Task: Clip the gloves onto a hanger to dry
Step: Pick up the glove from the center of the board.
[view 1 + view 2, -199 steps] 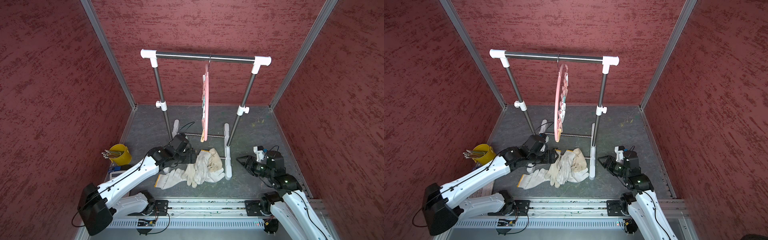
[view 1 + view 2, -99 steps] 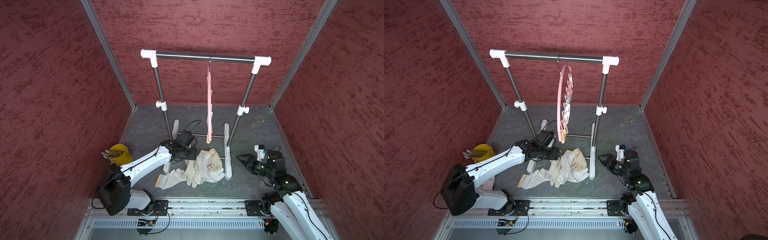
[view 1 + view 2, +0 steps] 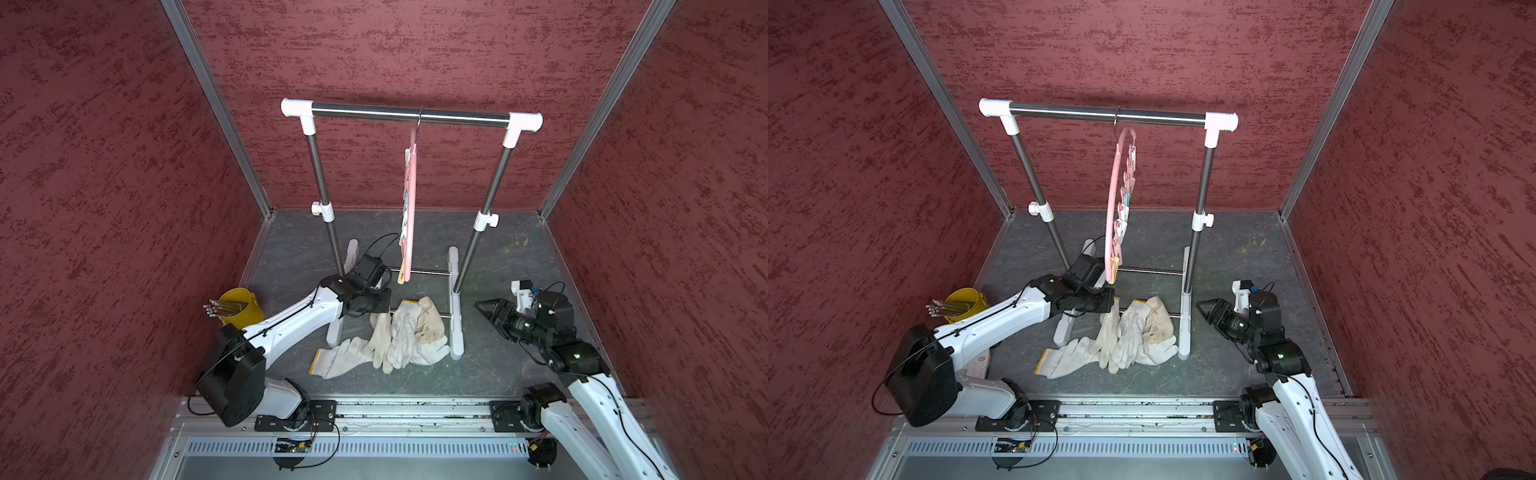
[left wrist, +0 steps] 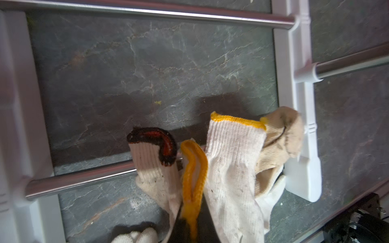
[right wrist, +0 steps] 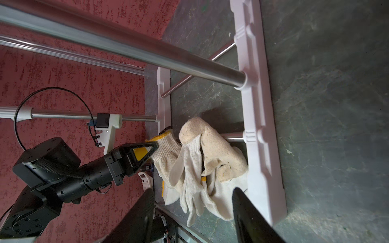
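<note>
Gloves (image 3: 401,332) lie heaped on the counter (image 3: 498,365) between the tools, touching the left tool (image 3: 385,305), whose jaws are pinched together on a yellow-trimmed cuff. Right tool (image 3: 482,306) hovers near their other side, jaws apart, empty. Pink hanger (image 3: 1112,208) dangles from the rack (image 3: 365,111), its lower end near the left tool.

Soft, even light from overhead fills both top views; the rack rail (image 3: 409,115) glints and throws a faint shadow on the wall (image 3: 415,50) at 12 o'clock. From my left wrist, the gloves (image 4: 231,168) look sharp, while the rack foot (image 4: 19,126) at the left edge looks soft.
</note>
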{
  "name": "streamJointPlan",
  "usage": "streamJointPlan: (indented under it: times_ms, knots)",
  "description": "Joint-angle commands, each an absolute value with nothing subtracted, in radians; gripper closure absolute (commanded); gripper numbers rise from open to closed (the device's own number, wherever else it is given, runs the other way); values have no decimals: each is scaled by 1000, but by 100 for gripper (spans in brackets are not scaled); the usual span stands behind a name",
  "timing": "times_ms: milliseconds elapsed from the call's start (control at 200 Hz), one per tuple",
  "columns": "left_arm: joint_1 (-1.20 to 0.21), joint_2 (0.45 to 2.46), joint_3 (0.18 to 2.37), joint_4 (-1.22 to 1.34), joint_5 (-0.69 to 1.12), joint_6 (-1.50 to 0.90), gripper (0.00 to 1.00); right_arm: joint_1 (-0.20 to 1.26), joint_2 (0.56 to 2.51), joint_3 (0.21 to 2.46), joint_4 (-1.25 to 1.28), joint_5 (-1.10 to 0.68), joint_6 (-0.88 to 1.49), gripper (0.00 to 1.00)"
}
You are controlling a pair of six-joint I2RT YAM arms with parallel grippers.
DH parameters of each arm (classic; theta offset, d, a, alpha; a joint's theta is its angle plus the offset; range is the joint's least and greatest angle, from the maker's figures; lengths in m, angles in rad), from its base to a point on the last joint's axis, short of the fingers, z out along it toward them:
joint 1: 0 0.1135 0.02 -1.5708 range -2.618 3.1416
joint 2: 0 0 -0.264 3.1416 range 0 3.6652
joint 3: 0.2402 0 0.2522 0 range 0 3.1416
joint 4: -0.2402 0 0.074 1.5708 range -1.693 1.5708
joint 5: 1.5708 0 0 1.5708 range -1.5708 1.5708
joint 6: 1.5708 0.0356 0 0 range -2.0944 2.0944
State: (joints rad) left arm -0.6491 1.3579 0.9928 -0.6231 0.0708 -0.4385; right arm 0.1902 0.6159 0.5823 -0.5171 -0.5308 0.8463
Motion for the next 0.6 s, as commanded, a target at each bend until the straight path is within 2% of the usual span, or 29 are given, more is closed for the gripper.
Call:
streamJointPlan:
  times_ms: [0,200,326,596]
  knots:
    - [-649,1230,978,-636,45,-458,100,199,653,709,-580,-545,728,41]
    - [-660,1001,999,-658,63,-470,100,198,734,944,-740,-586,568,45]
    - [-661,929,1094,-687,16,-443,100,198,757,1062,-813,-499,548,47]
    - [-666,1150,1521,-809,-142,-376,100,197,808,1164,-813,-269,673,49]
